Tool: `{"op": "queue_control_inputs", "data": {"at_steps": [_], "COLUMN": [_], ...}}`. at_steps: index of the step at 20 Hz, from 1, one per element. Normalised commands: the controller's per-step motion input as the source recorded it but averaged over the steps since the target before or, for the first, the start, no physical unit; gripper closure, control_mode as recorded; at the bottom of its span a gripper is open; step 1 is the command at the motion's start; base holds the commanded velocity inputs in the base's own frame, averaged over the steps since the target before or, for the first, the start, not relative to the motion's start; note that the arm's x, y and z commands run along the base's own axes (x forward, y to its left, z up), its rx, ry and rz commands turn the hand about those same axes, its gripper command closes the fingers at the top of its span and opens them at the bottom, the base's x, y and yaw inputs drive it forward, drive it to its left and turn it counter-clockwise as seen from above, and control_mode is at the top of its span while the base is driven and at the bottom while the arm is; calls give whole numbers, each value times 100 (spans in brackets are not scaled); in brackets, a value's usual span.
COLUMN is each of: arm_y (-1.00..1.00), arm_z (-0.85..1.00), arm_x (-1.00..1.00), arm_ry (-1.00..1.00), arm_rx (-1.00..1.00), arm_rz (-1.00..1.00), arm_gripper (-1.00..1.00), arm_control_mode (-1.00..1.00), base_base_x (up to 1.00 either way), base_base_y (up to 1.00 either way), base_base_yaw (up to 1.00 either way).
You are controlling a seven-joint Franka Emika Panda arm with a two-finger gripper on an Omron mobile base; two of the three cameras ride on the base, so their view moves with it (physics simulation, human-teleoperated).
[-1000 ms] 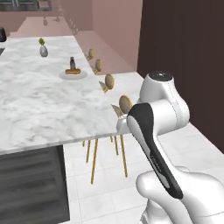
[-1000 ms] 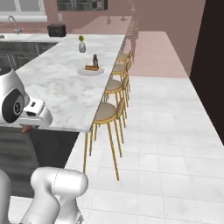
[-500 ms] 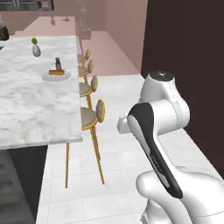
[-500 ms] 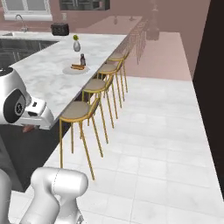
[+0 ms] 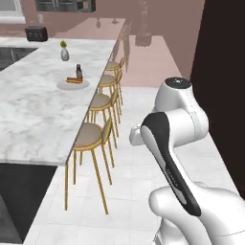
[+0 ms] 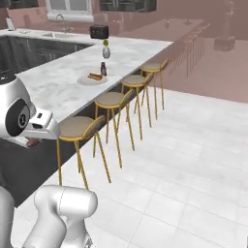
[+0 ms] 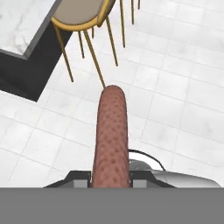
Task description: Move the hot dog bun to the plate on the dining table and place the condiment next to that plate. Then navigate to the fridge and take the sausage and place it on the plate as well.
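Hand view: the gripper (image 7: 111,180) is clamped on the sausage (image 7: 111,135), a reddish-brown speckled cylinder that projects from between the jaws toward 12 o'clock, over white floor tiles (image 7: 175,87). A gold-legged stool (image 7: 81,17) with a tan seat stands at 11 o'clock, beside the dark edge of the marble counter (image 7: 22,26).

Left base view: the white arm (image 5: 177,139) occupies the 4 o'clock region. The marble dining counter (image 5: 33,110) spans the left half. On it, at about 10 o'clock, sits the plate (image 5: 64,85) carrying the hot dog bun (image 5: 74,80). The dark condiment bottle (image 5: 79,72) stands upright just beyond the plate, close beside it; whether they touch cannot be determined. A small vase (image 5: 64,54) with a green sprig stands farther back, and a dark toaster (image 5: 36,33) at the far end. A row of stools (image 5: 98,124) lines the counter's right edge.

Right base view: plate (image 6: 93,80), bun (image 6: 95,76) and condiment bottle (image 6: 103,69) appear at 11 o'clock on the counter (image 6: 58,82); the vase (image 6: 106,51) and toaster (image 6: 99,31) lie beyond. A sink faucet (image 6: 61,22) shows at the far left.

No brand marks, labels or legible writing can be made out on the bottle or toaster; the markings on the robot arm are too blurred to read.
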Motion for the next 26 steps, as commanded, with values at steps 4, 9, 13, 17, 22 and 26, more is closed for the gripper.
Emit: {"op": "queue_control_inputs", "data": {"at_steps": [4,9,13,17,22,26], "arm_y": [0,0,0,0,0,0], "arm_z": [0,0,0,0,0,0], "arm_x": [0,0,0,0,0,0], "arm_ry": [0,0,0,0,0,0], "arm_rx": [0,0,0,0,0,0], "arm_rz": [0,0,0,0,0,0], "arm_gripper": [100,100,100,100,100,100], "arm_control_mode": [100,100,100,100,100,100], "base_base_x": [68,66,61,51,51,47], "base_base_y": [-85,-83,-83,-82,-81,-81], "base_base_yaw": [41,42,42,43,44,45]}}
